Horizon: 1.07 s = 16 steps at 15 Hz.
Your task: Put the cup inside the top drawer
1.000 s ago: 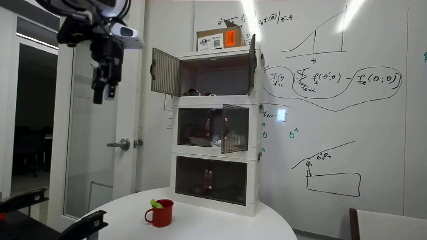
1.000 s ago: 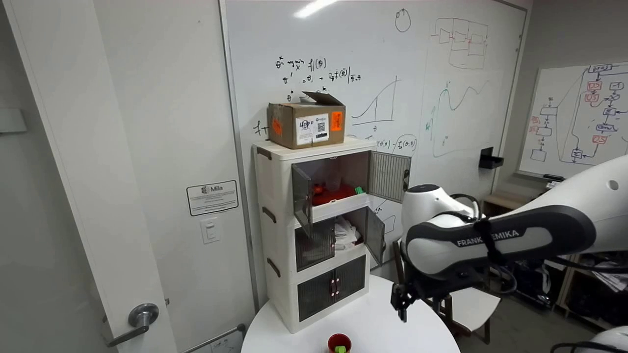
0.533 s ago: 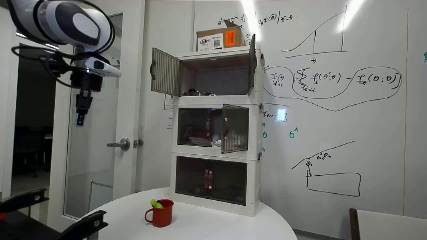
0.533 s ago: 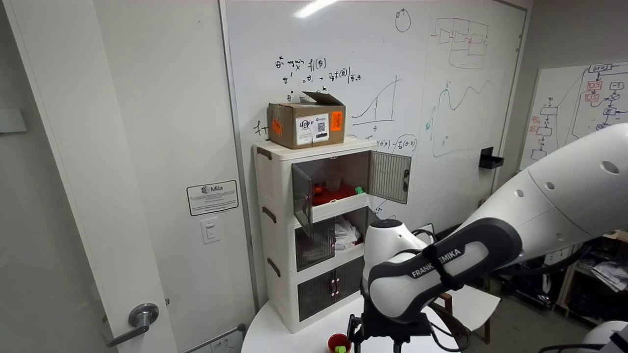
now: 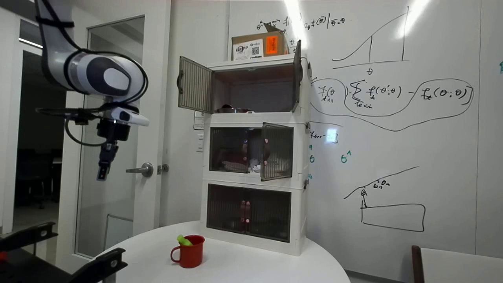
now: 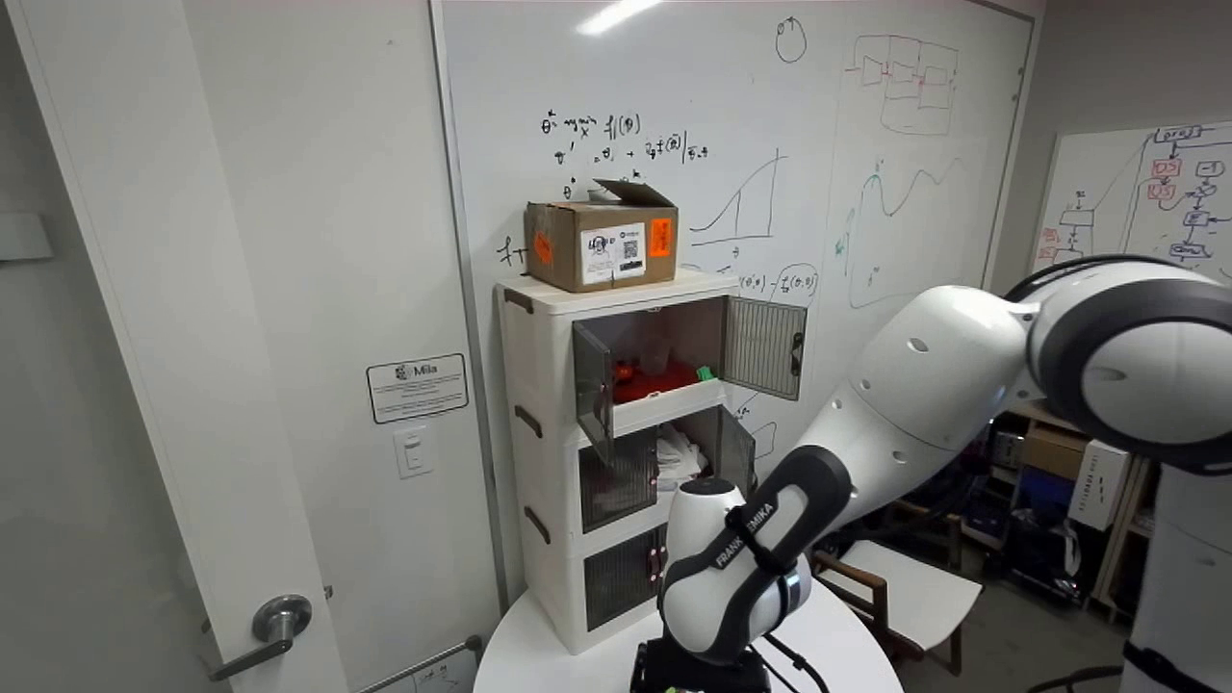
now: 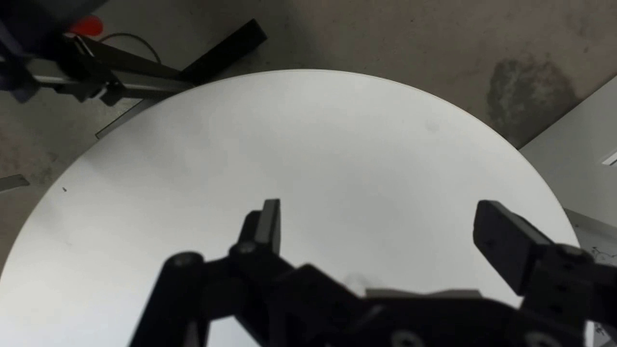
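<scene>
Shows, in an exterior view, red mug (image 5: 192,253) upright on surface (image 5: 243,269), lower than gaping top drawer (image 5: 261,94); reads, in an exterior view, "Mila" on plaque (image 6: 417,389), "FRANK" "EMIKA" on arm (image 6: 890,423); shows, in wrist view, jaws apart, with curved edge (image 7: 328,73) beyond.

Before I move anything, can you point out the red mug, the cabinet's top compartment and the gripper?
Red mug (image 5: 192,254), in an exterior view: on the side of its body.
Top compartment (image 5: 261,96), in an exterior view: on its back wall.
Gripper (image 7: 377,212), in the wrist view: midway between its open fingertips.
</scene>
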Motion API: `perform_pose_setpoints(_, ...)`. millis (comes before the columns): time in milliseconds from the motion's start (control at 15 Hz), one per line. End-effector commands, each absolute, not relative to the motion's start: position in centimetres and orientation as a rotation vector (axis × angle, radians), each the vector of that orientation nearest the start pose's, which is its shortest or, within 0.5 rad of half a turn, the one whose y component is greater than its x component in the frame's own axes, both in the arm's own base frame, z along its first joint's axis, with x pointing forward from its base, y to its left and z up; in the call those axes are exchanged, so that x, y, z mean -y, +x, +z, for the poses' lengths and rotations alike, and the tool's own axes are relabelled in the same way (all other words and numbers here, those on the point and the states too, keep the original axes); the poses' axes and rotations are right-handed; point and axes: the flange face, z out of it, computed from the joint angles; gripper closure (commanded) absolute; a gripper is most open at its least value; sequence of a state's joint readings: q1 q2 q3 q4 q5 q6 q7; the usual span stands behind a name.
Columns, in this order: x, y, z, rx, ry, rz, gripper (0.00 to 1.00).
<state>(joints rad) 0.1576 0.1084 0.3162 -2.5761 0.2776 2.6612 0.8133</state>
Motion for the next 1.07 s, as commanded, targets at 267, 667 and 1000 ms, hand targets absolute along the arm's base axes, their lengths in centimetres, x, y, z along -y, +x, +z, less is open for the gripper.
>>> perform_pose_setpoints(267,-20.9,47.5,16.4,-1.063,-2.856,0.237,0.0)
perform_pose_setpoints(667,-19.4,51.4,11.9,-1.129,-2.904,0.203,0.0)
perform_pose_setpoints(1000,-17.8,53.3,8.6,-1.179,-2.933,0.177,0.0)
